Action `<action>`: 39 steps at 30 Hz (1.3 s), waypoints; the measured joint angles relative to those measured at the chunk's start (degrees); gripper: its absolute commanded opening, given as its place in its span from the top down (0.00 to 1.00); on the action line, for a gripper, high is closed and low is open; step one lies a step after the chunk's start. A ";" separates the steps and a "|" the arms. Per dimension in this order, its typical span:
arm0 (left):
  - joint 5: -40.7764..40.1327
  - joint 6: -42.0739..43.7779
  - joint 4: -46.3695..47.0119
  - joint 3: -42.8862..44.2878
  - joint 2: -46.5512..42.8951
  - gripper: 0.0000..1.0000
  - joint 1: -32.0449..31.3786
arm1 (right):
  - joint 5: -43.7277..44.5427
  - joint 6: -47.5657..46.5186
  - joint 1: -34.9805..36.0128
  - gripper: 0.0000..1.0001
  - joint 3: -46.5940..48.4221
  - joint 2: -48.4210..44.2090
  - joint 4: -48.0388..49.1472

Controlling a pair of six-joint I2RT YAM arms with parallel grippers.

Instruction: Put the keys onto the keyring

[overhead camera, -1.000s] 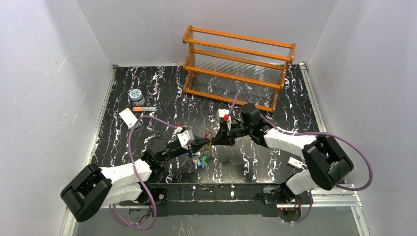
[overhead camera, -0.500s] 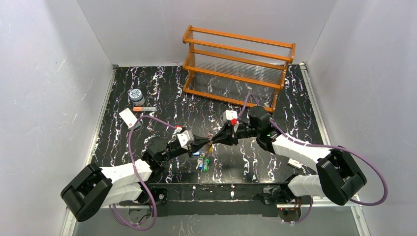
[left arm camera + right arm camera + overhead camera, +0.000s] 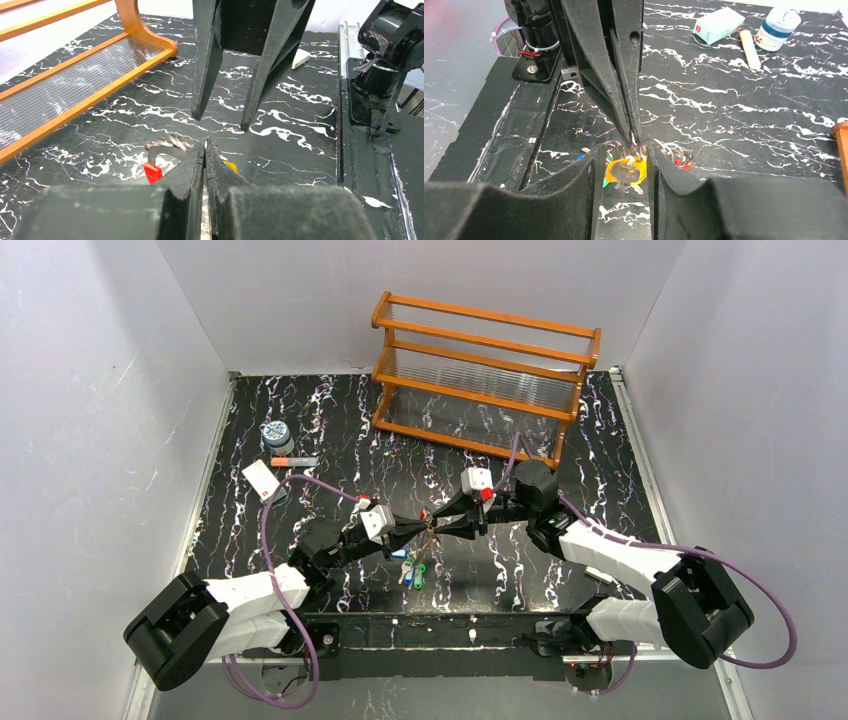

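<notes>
Keyring (image 3: 169,143) is mostly hidden. The left wrist view shows only a twisted silver arc, its red piece (image 3: 152,172) and a bit of yellow past the left end effector (image 3: 205,150). In the top view the ring is a speck, not resolvable.

Left end effector is closed, tips pinching the keyring wire over the middle of the bench (image 3: 330,420). Right end effector (image 3: 624,162) stands parted, one finger on each side of the yellow key (image 3: 624,172). No contact is visible and it holds nothing.

Keys (image 3: 410,571) bunch just below the pinch point. The yellow one is clear; green and blue are only slivers beside the right fingers in the right wrist view. A red key can't be told from the ring's red piece. Can't tell which keys are threaded on the ring, or whether the bunch touches the bench.

The two end effectors meet tip to tip, very near each other, and each blocks part of the other wrist camera's view of the ring. Each wrist view has its own blurred fingers filling the bottom.

Around:
- Orange wooden rack (image 3: 480,380) on the far side, well apart.
- Patterned jar (image 3: 277,433), orange-tipped stick (image 3: 293,461) and white card (image 3: 261,480) at far left, well apart from the ring.
- Small white block (image 3: 600,571) near right, partly hidden under the right arm.
- Purple cables loop off both arms.
</notes>
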 measured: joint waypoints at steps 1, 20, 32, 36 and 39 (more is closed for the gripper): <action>0.00 0.00 0.00 0.00 0.00 1.00 0.00 | 0.04 0.09 0.02 0.57 -0.15 -0.46 0.35; 0.04 0.00 0.00 0.00 -0.02 1.00 0.00 | -1.46 4.04 0.02 0.99 -0.22 6.14 6.27; -0.44 1.09 0.07 0.00 -0.07 0.63 0.00 | 0.33 -0.24 0.11 0.99 2.23 6.36 -2.32; -1.22 3.15 -1.16 0.04 -0.11 0.61 0.00 | 3.74 -6.54 0.09 0.99 5.70 6.36 -14.99; -1.29 5.97 -5.01 0.85 -0.15 0.62 0.00 | 6.45 -11.15 0.09 0.99 8.15 6.38 -22.91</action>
